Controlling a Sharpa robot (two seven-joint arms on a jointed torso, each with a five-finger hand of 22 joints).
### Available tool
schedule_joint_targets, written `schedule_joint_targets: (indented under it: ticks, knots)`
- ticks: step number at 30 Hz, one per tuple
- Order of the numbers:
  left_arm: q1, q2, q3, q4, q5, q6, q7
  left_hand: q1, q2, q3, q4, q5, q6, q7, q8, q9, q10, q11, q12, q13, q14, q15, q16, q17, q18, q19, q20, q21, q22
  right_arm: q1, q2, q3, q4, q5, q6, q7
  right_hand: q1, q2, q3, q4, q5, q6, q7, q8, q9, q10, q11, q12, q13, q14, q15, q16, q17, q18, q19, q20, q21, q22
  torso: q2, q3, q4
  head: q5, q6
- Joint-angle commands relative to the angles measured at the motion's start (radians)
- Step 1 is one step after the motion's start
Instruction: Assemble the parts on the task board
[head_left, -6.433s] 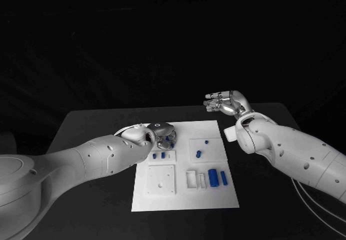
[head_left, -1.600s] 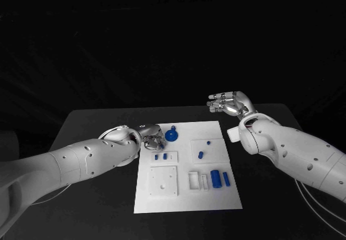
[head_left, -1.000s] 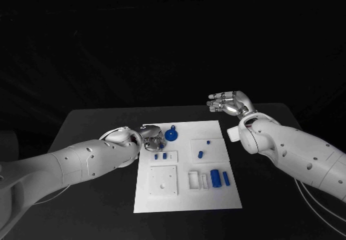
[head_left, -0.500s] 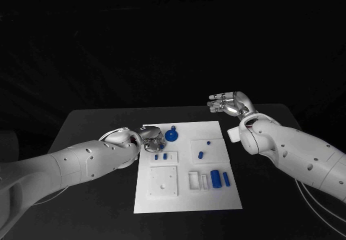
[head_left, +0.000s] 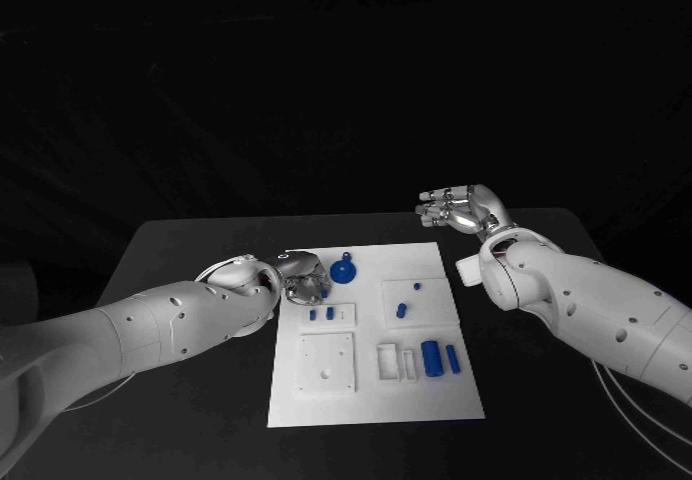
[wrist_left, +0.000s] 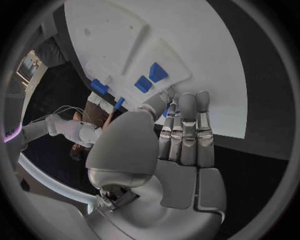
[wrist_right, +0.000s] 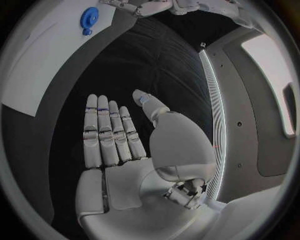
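We start at the left of the head view: the left hand (head_left: 302, 276) sits at the far-left corner of the task board (head_left: 433, 395), fingers curled down over the board's left edge. In the left wrist view its fingers (wrist_left: 185, 131) lie straight and close together, tips at the board edge; we cannot tell whether anything is pinched beneath them. Compared with 6.4 s ago, this hand has drawn back leftward and uncovered the blue gear (head_left: 343, 270), which now lies on the board just right of the hand, apart from it. Over the last 1.6 s the hand has barely moved. Moving right, two small blue pieces (head_left: 319, 313) sit in their plate below the gear, two more blue pieces (head_left: 405, 300) sit in the plate right of the gear, and a blue cylinder (head_left: 430, 359) with a thinner blue peg (head_left: 451, 359) beside it lies near the board's right edge; all unchanged. At far right, the right hand (head_left: 454, 209) hovers above the table beyond the board's far-right corner, palm flat, fingers extended, holding nothing, position as before.
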Motion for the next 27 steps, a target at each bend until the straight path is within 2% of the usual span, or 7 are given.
schedule_joint_targets:
  ticks: [1,10,15,17,20,23,27]
  knots:
    - [-0.006,-0.003,-0.004,-0.009,-0.009,-0.005,-0.016,0.012,-0.004,-0.025,0.005,0.001,-0.009,-0.002,-0.003,0.000,-0.024,0.014,-0.001,0.000,0.001,0.009,-0.001,-0.004,0.018,0.003,0.011,-0.013,0.017,-0.002,-0.001,0.000,0.001,-0.024,0.022,-0.007,-0.005,-0.002,-0.003,-0.005,0.006,0.009,0.000,0.003,0.000,-0.011,0.001,-0.004,-0.001,-0.004,0.002,-0.003,-0.001,0.011,-0.005,0.001,-0.004,0.000,0.000,0.0008,0.0002,0.001,0.001]
    - [-0.005,-0.017,-0.003,-0.020,-0.008,-0.024,-0.018,0.039,-0.001,-0.083,0.019,0.002,-0.017,-0.002,-0.003,0.000,-0.056,0.021,-0.001,-0.001,-0.004,0.014,-0.003,-0.013,0.021,0.013,0.017,-0.047,0.019,-0.008,-0.012,0.000,0.004,-0.098,0.095,-0.019,0.002,0.006,0.017,-0.020,0.046,0.044,-0.006,0.004,0.000,-0.011,-0.001,-0.006,-0.002,0.021,-0.008,0.003,0.001,0.020,0.016,-0.008,0.010,0.004,0.000,0.0001,0.0014,-0.003,0.001]
    - [-0.005,-0.034,0.002,-0.020,0.027,-0.050,-0.006,0.044,0.004,-0.083,0.024,0.007,-0.011,0.008,-0.002,0.000,-0.046,0.019,-0.001,-0.001,-0.007,0.012,-0.009,-0.018,0.021,0.015,0.016,-0.059,0.020,-0.013,-0.018,0.000,0.003,-0.234,0.176,-0.032,0.018,0.016,0.024,-0.038,0.045,0.066,-0.012,0.005,0.001,0.038,-0.023,-0.007,-0.002,0.151,-0.060,0.046,0.018,0.037,0.128,-0.055,0.087,0.036,-0.001,-0.0012,0.0007,-0.004,0.004]
    - [-0.005,-0.043,0.011,-0.019,0.076,-0.069,0.009,0.040,0.009,-0.060,0.020,0.009,0.005,0.022,-0.002,0.000,-0.017,0.012,-0.002,-0.001,-0.004,0.007,-0.011,-0.019,0.020,0.013,0.012,-0.057,0.023,-0.016,-0.021,0.000,0.004,-0.319,0.213,-0.046,0.036,0.015,0.006,-0.049,0.038,0.092,-0.023,0.008,0.002,0.083,-0.044,-0.009,-0.001,0.275,-0.106,0.104,0.050,0.046,0.233,-0.099,0.170,0.079,-0.001,-0.0025,0.0011,-0.008,0.007]
    - [-0.004,-0.062,0.034,-0.011,0.204,-0.100,0.039,0.027,0.013,-0.017,0.013,0.013,0.039,0.039,0.000,0.001,0.037,-0.001,0.001,-0.001,-0.031,-0.002,-0.067,-0.043,0.011,-0.017,0.005,-0.070,0.021,-0.020,-0.024,0.000,0.006,-0.455,0.256,-0.070,0.040,0.007,-0.001,-0.057,0.035,0.119,-0.034,0.004,0.001,0.111,-0.059,-0.013,-0.002,0.327,-0.136,0.178,0.122,0.030,0.278,-0.145,0.266,0.144,-0.001,-0.0028,0.0017,-0.021,0.014]
    - [0.000,-0.080,0.053,0.002,0.371,-0.116,0.062,0.017,0.018,0.003,0.012,0.017,0.062,0.042,0.000,0.001,0.087,-0.012,0.002,-0.001,-0.050,-0.006,-0.136,-0.071,-0.001,-0.051,0.002,-0.091,0.017,-0.025,-0.026,0.000,0.008,-0.579,0.278,-0.097,0.042,-0.006,0.019,-0.062,0.018,0.131,-0.041,0.002,0.001,0.125,-0.069,-0.017,-0.003,0.317,-0.150,0.300,0.242,0.024,0.265,-0.167,0.374,0.231,-0.004,-0.0035,0.0011,-0.041,0.022]
    - [0.011,-0.111,0.070,0.037,0.637,-0.109,0.122,-0.001,0.030,0.011,0.016,0.017,0.076,0.042,-0.003,0.001,0.126,-0.019,-0.001,-0.001,-0.090,0.002,-0.297,-0.134,-0.028,-0.110,0.006,-0.160,-0.013,-0.035,-0.029,0.000,0.020,-0.762,0.296,-0.157,0.031,-0.018,0.079,-0.056,-0.025,0.136,-0.043,0.002,0.002,0.132,-0.070,-0.014,-0.002,0.304,-0.154,0.394,0.375,0.032,0.220,-0.169,0.494,0.344,-0.005,-0.0048,0.0022,-0.060,0.028]
